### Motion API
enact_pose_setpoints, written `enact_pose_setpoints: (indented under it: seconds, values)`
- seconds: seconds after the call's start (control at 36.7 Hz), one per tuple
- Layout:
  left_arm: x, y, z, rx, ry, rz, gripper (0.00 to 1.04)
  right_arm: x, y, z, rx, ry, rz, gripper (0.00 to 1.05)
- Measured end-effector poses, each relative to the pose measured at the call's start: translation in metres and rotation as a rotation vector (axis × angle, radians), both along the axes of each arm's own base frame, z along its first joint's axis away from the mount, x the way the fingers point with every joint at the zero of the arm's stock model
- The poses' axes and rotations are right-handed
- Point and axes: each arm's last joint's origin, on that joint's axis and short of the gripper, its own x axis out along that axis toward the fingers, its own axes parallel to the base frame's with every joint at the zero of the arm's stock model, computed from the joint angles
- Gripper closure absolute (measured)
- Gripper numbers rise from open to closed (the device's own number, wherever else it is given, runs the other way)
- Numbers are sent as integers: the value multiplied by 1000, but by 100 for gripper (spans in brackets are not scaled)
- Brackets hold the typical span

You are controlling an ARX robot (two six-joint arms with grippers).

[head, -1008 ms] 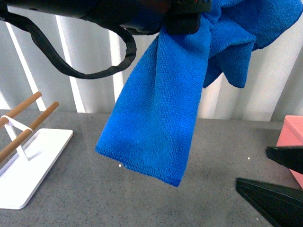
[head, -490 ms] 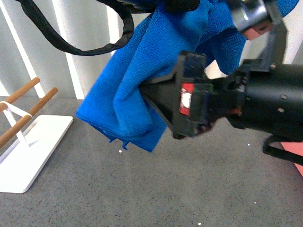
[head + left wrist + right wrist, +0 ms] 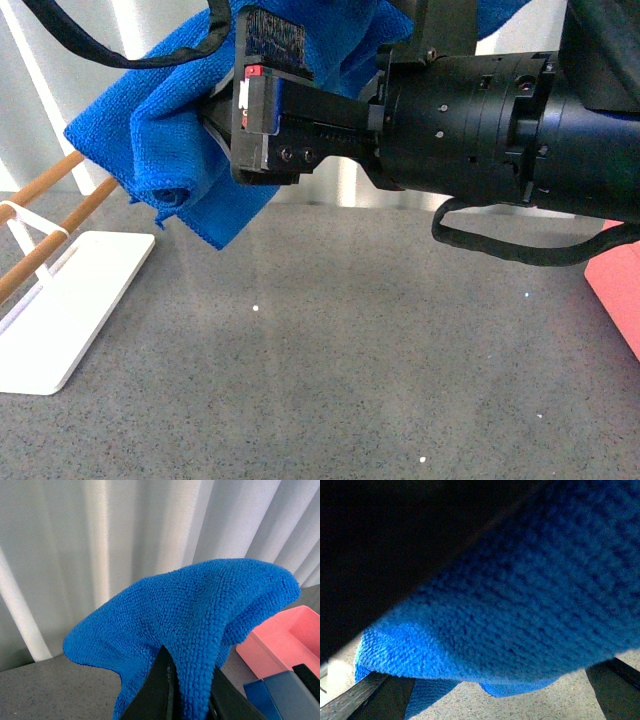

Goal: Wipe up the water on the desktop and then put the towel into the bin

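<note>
Taking the fluffy royal-blue microfibre towel (image 3: 150, 140) at eleven o'clock, pinched by the left gripper (image 3: 192, 700), the wide-spread right gripper (image 3: 495, 697) should bite deep.

Towel (image 3: 150, 150) at my right gripper (image 3: 215, 110): fluffy looped microfibre cloth, matt. Gripper body matt black plastic. Desk (image 3: 330, 380) below it: speckled grey, stone-like, slight gloss. Rack base (image 3: 70, 320) smooth white, rods (image 3: 80, 212) bare wood. Bin (image 3: 280, 640) smooth pink plastic.
</note>
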Motion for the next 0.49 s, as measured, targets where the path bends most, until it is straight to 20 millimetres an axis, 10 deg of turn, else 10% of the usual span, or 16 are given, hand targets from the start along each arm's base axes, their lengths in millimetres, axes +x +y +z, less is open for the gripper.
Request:
enact_pose_setpoints:
  seconds: [0.49]
  values:
    - [-2, -1, 4, -5, -12, -20, 100, -8, 3, -2, 77, -25, -29, 88]
